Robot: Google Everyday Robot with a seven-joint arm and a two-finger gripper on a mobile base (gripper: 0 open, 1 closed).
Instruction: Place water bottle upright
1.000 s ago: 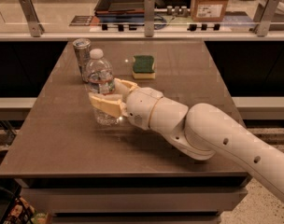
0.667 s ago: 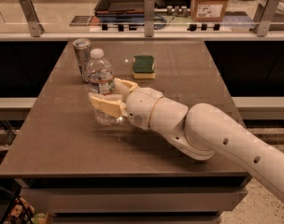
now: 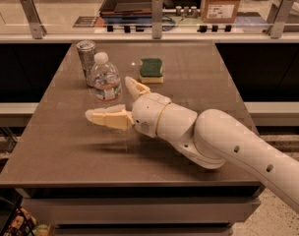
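The water bottle [image 3: 105, 80], clear with a white cap and a label band, stands upright on the brown table [image 3: 66, 156], left of centre. My gripper [image 3: 107, 98] is open just in front and to the right of it. One cream finger [image 3: 106, 118] lies on the near side of the bottle's base. The other finger [image 3: 135, 87] sits to the bottle's right. Neither finger visibly presses on the bottle. The white arm reaches in from the lower right.
A silver drink can [image 3: 85, 58] stands upright right behind and left of the bottle, almost touching it. A green and yellow sponge [image 3: 151, 69] lies at the back centre. A railing and a counter with boxes run behind the table's far edge.
The bottle stays upright in the same spot. The gripper's fingers have spread apart to fully open; otherwise little has moved.
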